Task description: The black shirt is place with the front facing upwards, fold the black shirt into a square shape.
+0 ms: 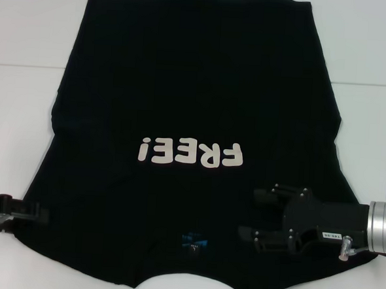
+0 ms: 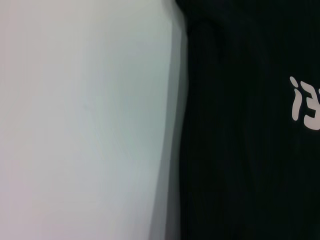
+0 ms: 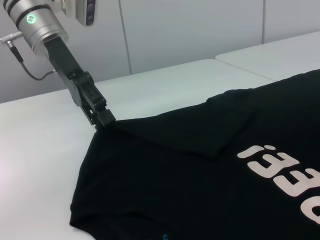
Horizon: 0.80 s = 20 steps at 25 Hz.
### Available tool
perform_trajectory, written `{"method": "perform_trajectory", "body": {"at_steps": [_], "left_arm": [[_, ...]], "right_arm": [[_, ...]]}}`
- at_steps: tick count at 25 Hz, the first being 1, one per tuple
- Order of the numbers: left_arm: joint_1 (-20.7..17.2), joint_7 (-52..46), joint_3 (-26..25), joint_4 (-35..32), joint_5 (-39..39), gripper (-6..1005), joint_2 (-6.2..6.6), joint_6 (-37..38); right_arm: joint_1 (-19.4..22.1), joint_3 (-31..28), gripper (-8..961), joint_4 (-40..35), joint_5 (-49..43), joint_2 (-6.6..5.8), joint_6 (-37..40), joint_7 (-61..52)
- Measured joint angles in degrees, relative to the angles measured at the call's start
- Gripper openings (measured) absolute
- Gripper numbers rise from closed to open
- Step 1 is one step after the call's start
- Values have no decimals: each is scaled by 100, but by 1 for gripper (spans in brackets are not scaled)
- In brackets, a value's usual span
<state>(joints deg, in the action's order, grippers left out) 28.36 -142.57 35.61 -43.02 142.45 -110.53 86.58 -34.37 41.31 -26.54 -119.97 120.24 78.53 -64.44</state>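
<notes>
Black shirt (image 1: pixel 196 86) face up, left gripper (image 3: pixel 102 119) at sleeve, right gripper (image 1: pixel 257 214) above

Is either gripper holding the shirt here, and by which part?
The left gripper is open by the black shirt at its left sleeve edge. The right gripper is open above the shirt, holding nothing.

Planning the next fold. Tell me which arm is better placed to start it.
Left. The left gripper sits at the shirt's shoulder edge, open and not yet pinching it; the right gripper hovers open over the chest.
</notes>
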Motion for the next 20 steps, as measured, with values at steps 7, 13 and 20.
{"method": "perform_trajectory", "body": {"at_steps": [7, 13, 20], "left_arm": [[-21, 69, 113, -162, 18, 831, -56, -2], [-26, 113, 117, -190, 22, 559, -73, -20], [-24, 152, 123, -156, 22, 291, -73, -81]], "right_arm": [[21, -26, 882, 0, 90, -10, 46, -6], [40, -27, 882, 0, 139, -18, 59, -7], [45, -27, 884, -22, 142, -18, 68, -164]]}}
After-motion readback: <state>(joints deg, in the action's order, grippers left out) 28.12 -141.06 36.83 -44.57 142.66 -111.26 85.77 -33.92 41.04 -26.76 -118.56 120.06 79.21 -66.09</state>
